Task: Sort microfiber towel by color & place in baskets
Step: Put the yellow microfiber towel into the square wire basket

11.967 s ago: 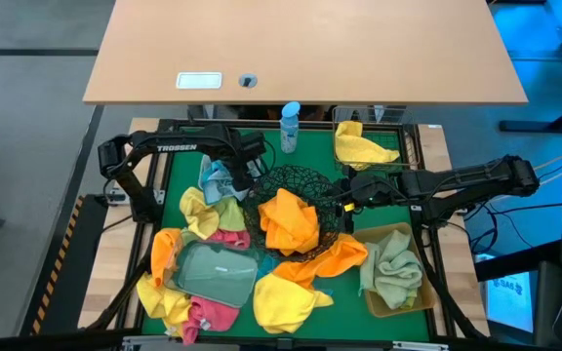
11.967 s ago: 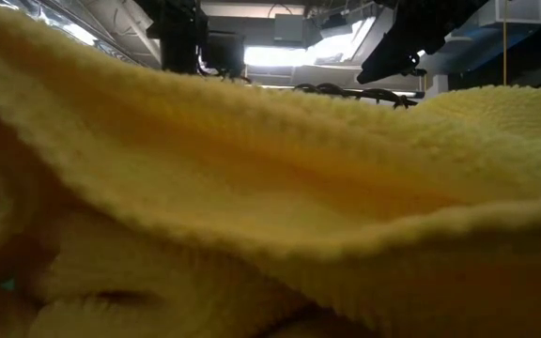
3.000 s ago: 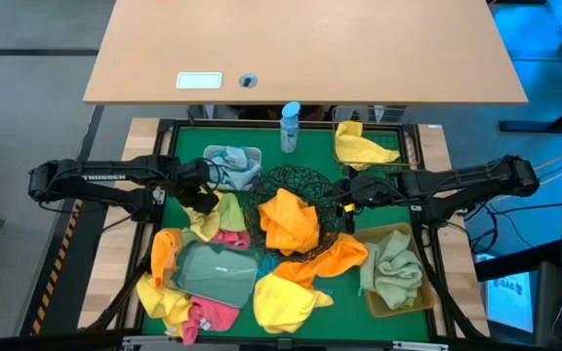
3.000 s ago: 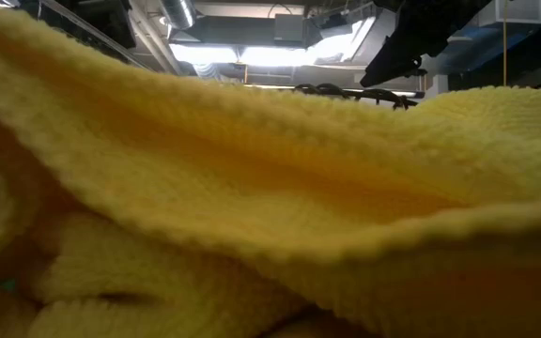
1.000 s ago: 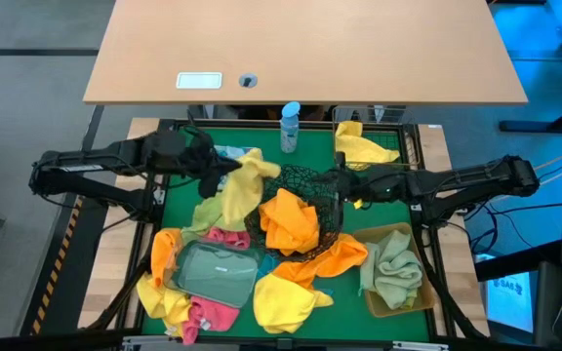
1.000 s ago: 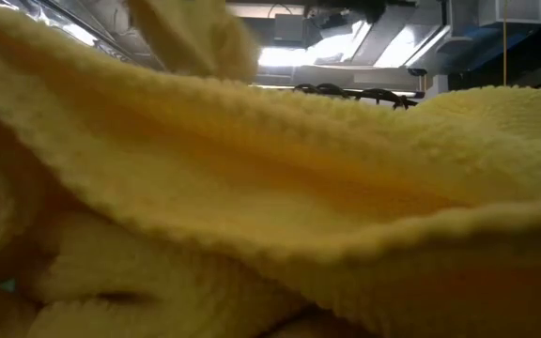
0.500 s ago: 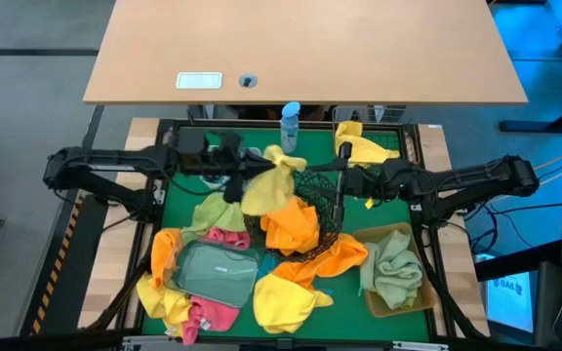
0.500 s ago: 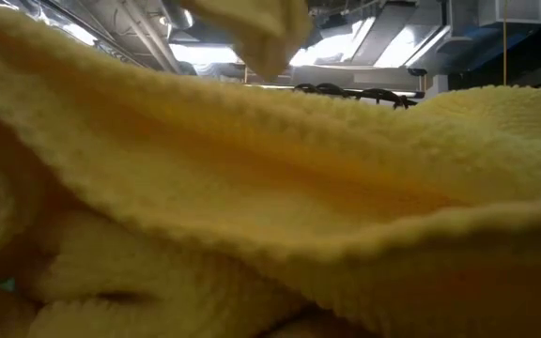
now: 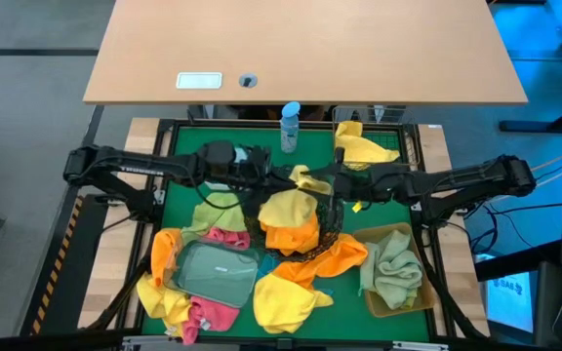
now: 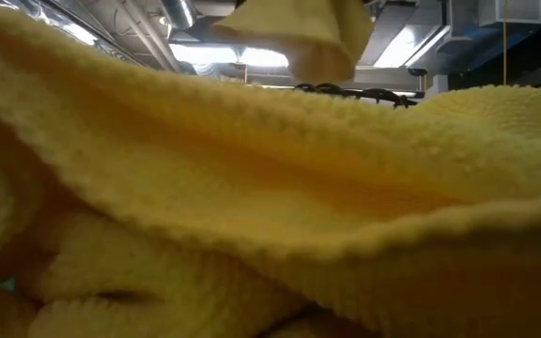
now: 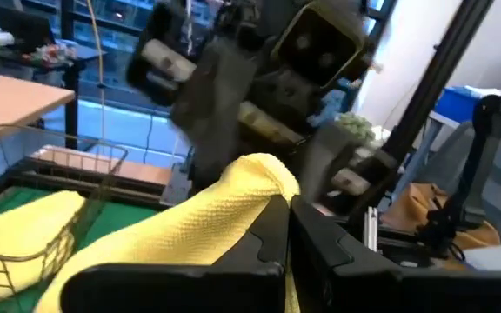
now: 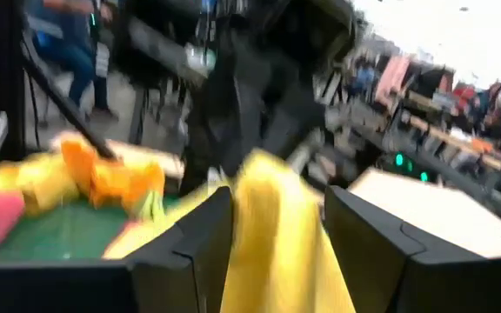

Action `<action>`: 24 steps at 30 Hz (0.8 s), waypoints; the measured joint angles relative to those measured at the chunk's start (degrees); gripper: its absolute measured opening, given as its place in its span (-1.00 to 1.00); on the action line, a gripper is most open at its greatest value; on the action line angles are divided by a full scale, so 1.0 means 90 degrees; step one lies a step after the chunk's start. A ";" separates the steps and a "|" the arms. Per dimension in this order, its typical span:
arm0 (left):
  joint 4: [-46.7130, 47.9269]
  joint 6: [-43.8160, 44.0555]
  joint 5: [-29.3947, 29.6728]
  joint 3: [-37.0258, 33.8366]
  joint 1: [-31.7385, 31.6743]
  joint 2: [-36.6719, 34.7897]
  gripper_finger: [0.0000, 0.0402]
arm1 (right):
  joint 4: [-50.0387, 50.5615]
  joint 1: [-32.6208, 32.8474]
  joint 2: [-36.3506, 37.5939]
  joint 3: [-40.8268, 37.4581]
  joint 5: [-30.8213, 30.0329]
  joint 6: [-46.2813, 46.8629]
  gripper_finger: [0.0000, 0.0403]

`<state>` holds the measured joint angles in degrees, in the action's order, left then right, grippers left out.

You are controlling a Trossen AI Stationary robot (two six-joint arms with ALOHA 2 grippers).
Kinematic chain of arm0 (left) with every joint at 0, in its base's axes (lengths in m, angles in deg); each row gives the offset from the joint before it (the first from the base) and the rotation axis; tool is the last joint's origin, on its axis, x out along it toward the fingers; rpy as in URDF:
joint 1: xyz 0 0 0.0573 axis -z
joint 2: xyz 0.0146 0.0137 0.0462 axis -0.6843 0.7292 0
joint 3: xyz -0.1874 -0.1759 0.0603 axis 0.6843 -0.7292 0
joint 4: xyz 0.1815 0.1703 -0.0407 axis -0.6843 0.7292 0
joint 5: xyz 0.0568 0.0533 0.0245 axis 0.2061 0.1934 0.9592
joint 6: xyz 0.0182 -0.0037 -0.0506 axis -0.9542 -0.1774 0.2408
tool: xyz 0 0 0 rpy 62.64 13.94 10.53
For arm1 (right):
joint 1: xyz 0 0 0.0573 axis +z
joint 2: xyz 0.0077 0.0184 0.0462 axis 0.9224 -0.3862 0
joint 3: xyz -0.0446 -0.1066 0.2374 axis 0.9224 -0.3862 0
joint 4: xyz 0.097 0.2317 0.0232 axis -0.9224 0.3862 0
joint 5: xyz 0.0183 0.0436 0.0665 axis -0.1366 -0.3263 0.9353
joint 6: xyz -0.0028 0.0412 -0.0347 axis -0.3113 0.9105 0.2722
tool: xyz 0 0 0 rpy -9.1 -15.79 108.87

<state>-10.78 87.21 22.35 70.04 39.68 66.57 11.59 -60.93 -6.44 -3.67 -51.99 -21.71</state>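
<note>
My left gripper (image 9: 283,178) reaches in from the table's left, shut on a yellow towel (image 9: 287,207) that hangs over the round black mesh bowl (image 9: 327,219). An orange towel (image 9: 296,232) lies in that bowl. My right gripper (image 9: 318,181) comes level from the table's right and is open; the towel's raised end (image 12: 272,226) stands between its fingers. In the low view the towel (image 10: 299,33) hangs above the bowl's rim. My left gripper pinches the yellow towel's upper end (image 11: 255,187) between its two fingers, coming level from the table's left. The rest of the towel droops below the fingers, slack, over the mesh bowl. My right gripper has that end between its open fingers; whether they touch it I cannot tell.
The square wire basket (image 9: 400,146) at the far right holds a yellow towel (image 9: 362,148). A tan bin (image 9: 405,302) at the near right holds a green towel. A clear tray (image 9: 213,273), loose yellow, pink and orange towels and a blue-capped bottle (image 9: 290,125) crowd the green mat.
My left gripper has carried the yellow towel toward the table's right, from over the left side of the mat to over the mesh bowl. The towel hangs clear below it, and its upper end has come between my right gripper's open fingers. The right gripper's wrist has rolled a little.
</note>
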 joint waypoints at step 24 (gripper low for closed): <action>0.0233 -0.0649 0.0343 0.0000 0.0240 -0.0012 -0.64 | 0.1866 0.0000 0.0005 0.0622 0.0008 0.0366 -0.96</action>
<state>-8.68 81.37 25.44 70.04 41.84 66.46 28.38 -60.93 -6.40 1.93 -51.92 -18.42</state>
